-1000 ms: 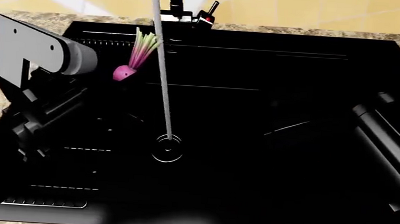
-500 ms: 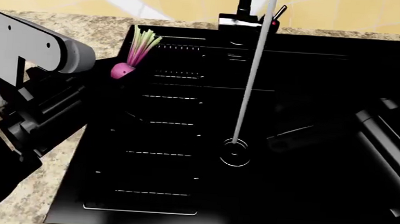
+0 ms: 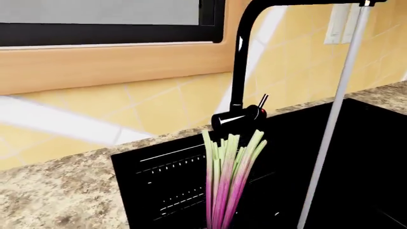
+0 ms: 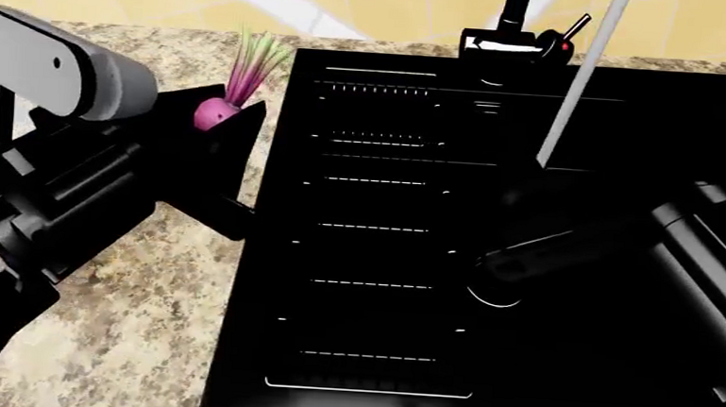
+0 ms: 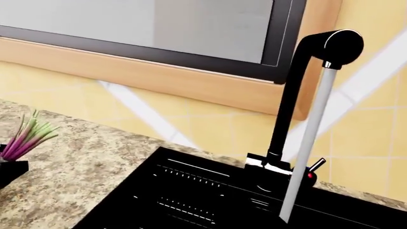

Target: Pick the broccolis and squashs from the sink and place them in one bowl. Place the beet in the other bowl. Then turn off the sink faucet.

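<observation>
The left claw [image 4: 223, 124] is clamping the beet [image 4: 210, 113], stalks pointing up and away, over the bench [image 4: 143, 294] just left of the sink [image 4: 373, 261]. Part of a bowl is showing behind the left arm. The right claw [image 4: 511, 260] is hanging over the basin; whether it is apart, I cannot tell.

My left arm reaches forward over worktop edge, left claw [image 4: 223, 129] clamped on beet [image 4: 210, 114], stalks upright. My right arm lies low over sink [image 4: 374, 242], right claw [image 4: 511, 255] dark, jaw state unreadable.
</observation>
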